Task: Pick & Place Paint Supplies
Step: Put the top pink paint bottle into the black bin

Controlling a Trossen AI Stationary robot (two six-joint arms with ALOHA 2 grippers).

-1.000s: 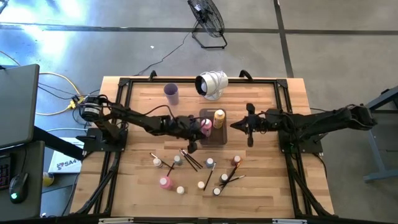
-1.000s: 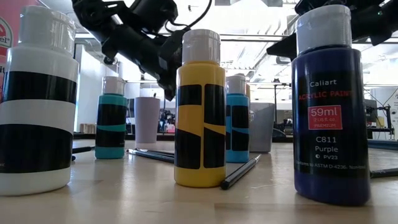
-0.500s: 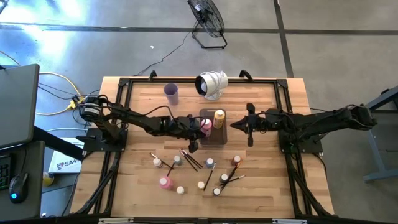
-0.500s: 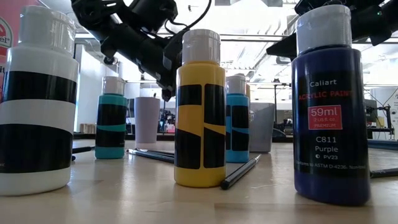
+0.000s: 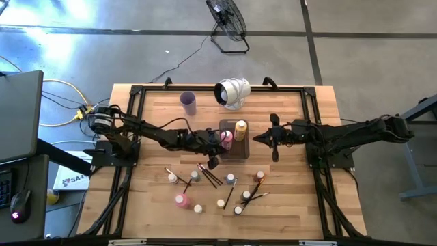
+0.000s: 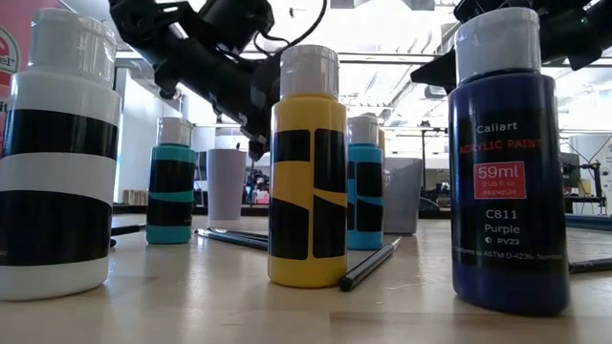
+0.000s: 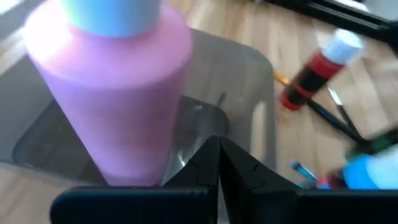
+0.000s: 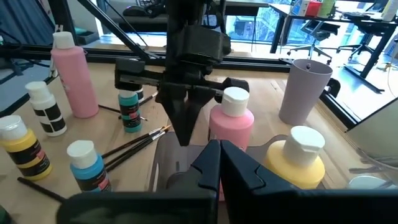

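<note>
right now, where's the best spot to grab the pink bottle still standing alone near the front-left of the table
Probably the pink bottle's straight-sided body, just below the cap, coming down from above or level from the left arm's side. It stands upright with bare wood around it; the left gripper is the nearer one.

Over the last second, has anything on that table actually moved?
Barely. The left tool has sunk a touch beside the pink bottle standing in the tray, fingers shut and holding nothing. The right tool, the other bottles and the brushes stayed put.
</note>
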